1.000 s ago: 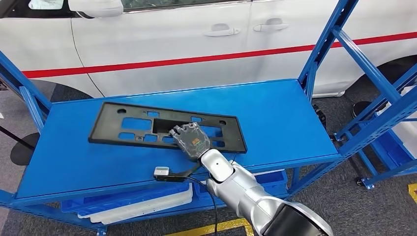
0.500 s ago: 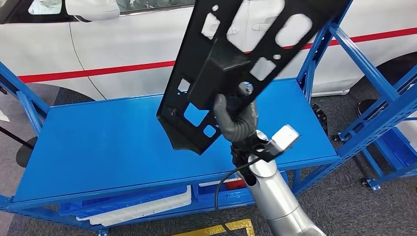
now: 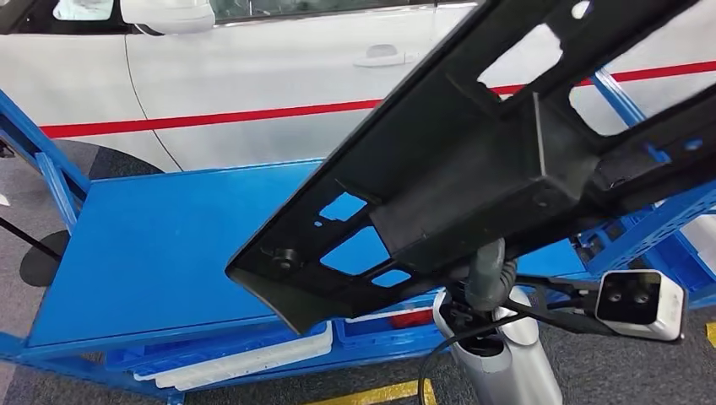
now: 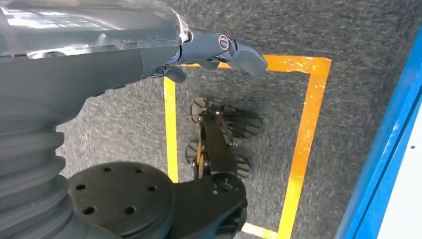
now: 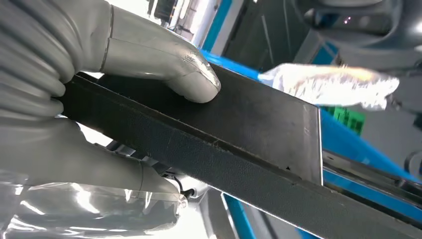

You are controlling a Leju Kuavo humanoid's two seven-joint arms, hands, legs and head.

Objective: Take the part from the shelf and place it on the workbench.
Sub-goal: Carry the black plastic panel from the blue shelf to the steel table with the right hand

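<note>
One black part (image 3: 473,169), a long flat panel with cut-out windows, is up in the air close to the head camera, tilted so its lower end points to the near left and its upper end runs off to the far right. It hangs above the blue shelf (image 3: 160,245), clear of the shelf's top board. The right robot hand (image 5: 74,99) is clamped on it: in the right wrist view the thick grey thumb (image 5: 164,62) presses flat on the panel's dark face and the palm wraps the edge below. From the head view the silver right forearm (image 3: 498,363) rises under the panel, with a small white camera unit (image 3: 637,302) sticking out to its right.

Beyond the shelf stands a white car (image 3: 253,76) with a red stripe along its doors. Pale trays (image 3: 245,354) lie on the shelf's lower level.

The left robot hand (image 4: 219,50) hangs over grey carpet marked with yellow tape (image 4: 303,139); a grey finger (image 4: 244,52) sticks out straight, holding nothing, though how the rest lie I cannot tell.
</note>
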